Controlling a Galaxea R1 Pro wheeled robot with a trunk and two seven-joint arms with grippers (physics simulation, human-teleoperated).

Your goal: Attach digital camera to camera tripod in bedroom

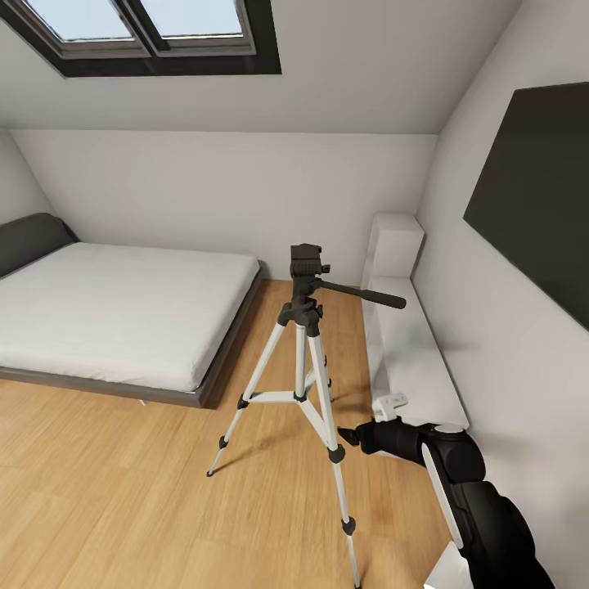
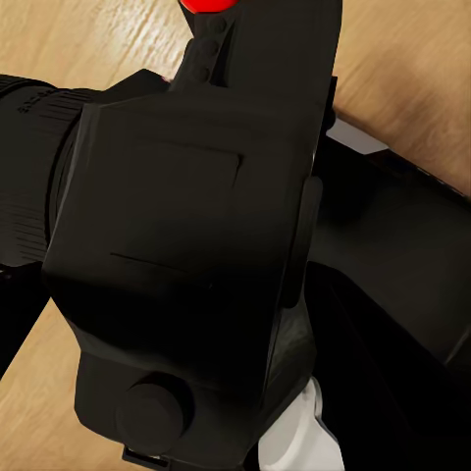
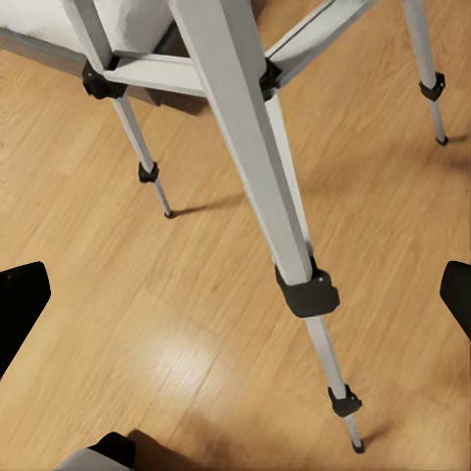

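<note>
The camera tripod (image 1: 302, 353) stands on the wooden floor in the middle of the bedroom, its black head (image 1: 307, 262) bare on top and its pan handle (image 1: 362, 294) pointing right. My right gripper (image 1: 350, 434) hovers low beside the tripod's near right leg (image 3: 257, 167), open, with its fingertips (image 3: 22, 299) far apart and nothing between them. In the left wrist view the digital camera (image 2: 186, 255) sits pressed close to the lens, black and boxy, with the red button (image 2: 206, 5) at its edge and wooden floor behind it. It hangs in my left gripper, whose fingers are hidden.
A grey-framed white bed (image 1: 114, 315) lies left of the tripod. A low white bench (image 1: 409, 352) runs along the right wall under the black TV (image 1: 540, 196). A skylight (image 1: 155, 33) sits in the sloped ceiling. Open wooden floor (image 1: 106, 491) spreads at the front left.
</note>
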